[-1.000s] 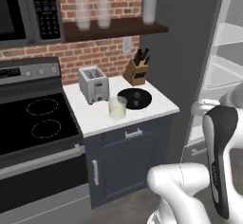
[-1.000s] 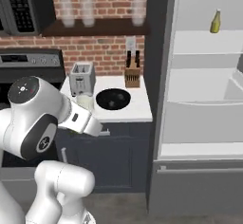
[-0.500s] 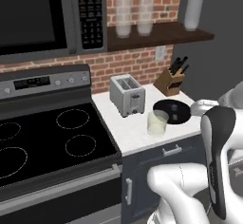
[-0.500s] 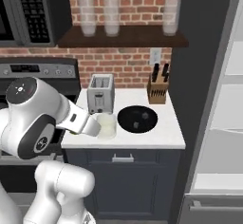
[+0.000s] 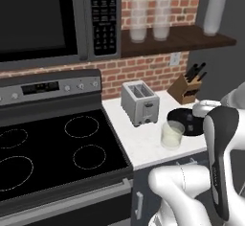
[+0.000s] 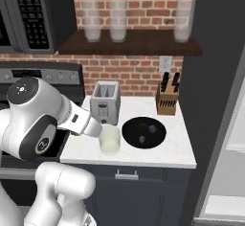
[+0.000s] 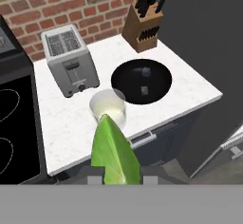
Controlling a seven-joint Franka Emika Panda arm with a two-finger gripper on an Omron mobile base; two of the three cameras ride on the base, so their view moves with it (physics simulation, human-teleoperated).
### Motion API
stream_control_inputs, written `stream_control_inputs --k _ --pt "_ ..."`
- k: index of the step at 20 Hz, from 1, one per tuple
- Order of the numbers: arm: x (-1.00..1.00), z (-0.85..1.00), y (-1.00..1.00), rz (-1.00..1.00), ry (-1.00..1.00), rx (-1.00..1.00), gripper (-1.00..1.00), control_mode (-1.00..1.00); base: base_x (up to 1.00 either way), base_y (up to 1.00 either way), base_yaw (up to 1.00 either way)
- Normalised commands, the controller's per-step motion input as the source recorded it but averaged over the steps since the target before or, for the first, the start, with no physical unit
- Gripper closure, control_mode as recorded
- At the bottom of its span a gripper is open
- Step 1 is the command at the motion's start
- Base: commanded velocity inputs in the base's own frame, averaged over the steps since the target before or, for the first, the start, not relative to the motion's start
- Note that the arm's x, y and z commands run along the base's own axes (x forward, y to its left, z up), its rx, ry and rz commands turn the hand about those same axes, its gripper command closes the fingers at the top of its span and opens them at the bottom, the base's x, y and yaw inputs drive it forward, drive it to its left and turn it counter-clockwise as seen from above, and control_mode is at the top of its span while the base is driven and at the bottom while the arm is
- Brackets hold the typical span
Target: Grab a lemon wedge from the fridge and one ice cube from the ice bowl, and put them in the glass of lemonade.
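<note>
My gripper is shut on the lemon wedge, a green-yellow slice that stands up between the fingertips. It hovers above the counter's front edge, just short of the glass of lemonade. Right of the glass lies the black ice bowl with a few pale cubes in it. The grey fridge stands at the counter's right end.
A steel toaster stands behind the glass, and a knife block behind the bowl. The black stove lies to the left, under a microwave. Frosted glasses stand on the wall shelf.
The base has driven left, so both base views swung from the open fridge to the counter and stove. The wedge stays in the gripper.
</note>
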Motion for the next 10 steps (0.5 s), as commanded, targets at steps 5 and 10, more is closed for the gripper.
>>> stream_control_inputs --k 5,10 --pt "0.0 0.0 0.0 0.0 0.0 0.0 1.0 1.0 0.12 -0.33 0.21" --pt "0.0 0.0 0.0 0.0 0.0 0.0 1.0 1.0 0.0 -0.53 0.15"
